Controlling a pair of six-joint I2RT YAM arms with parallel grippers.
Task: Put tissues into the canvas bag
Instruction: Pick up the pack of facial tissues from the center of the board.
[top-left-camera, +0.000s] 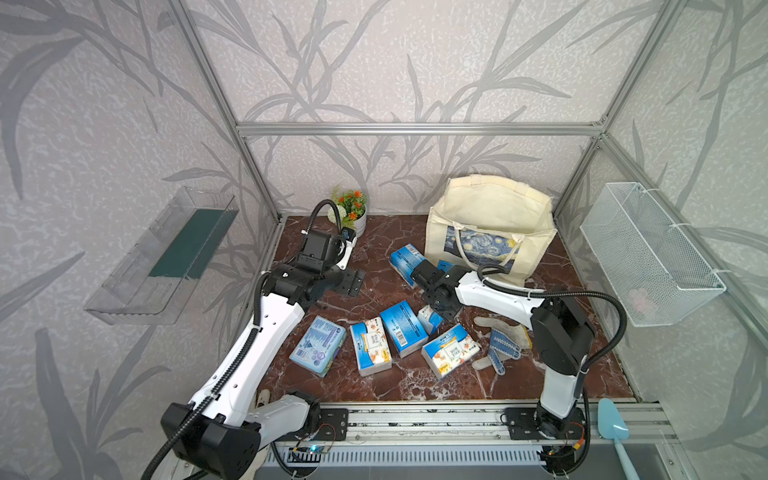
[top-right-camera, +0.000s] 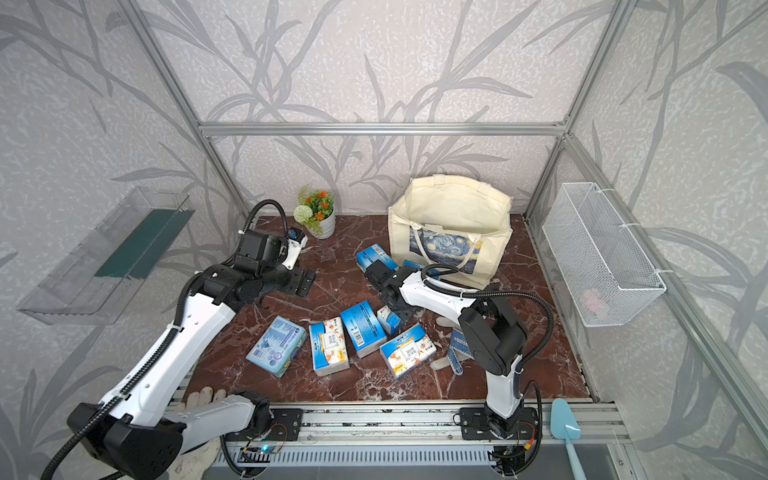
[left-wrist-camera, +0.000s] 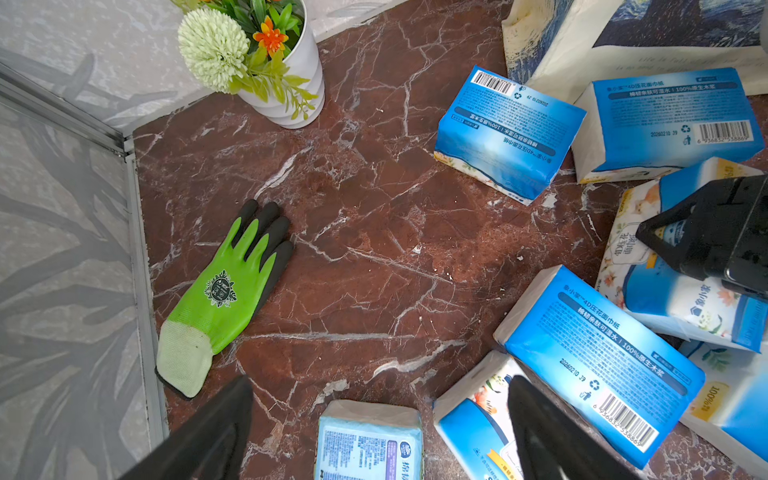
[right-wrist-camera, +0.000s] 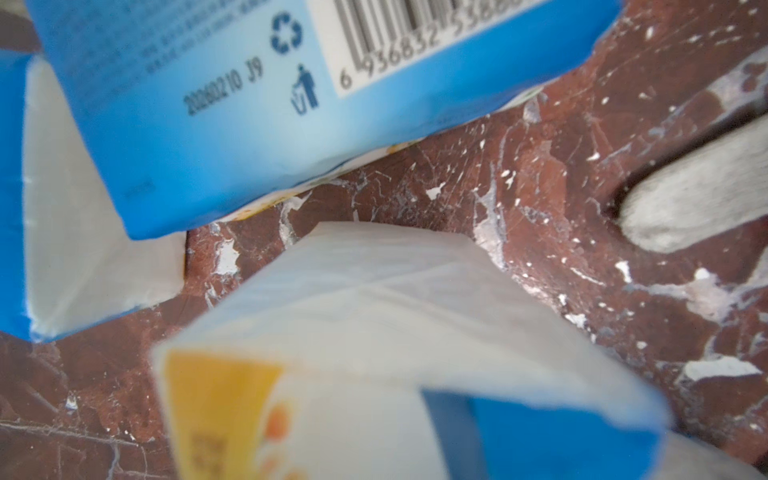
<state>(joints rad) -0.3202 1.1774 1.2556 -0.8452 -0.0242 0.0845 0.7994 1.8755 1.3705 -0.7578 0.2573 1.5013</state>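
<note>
— Which one is yours?
— The floral pack mid-table, touching the barcode pack. My right gripper is down on it; whether my jaws have bitten yet, I cannot tell.
— And to do it well?
— I'd clamp the broad faces, lift straight up, then swing to the canvas bag, which stands open behind.
— Anything in the way?
— Another pack lies near the bag's front, and the dotted glove near my arm. My left gripper gapes wide, empty, well apart.
</note>
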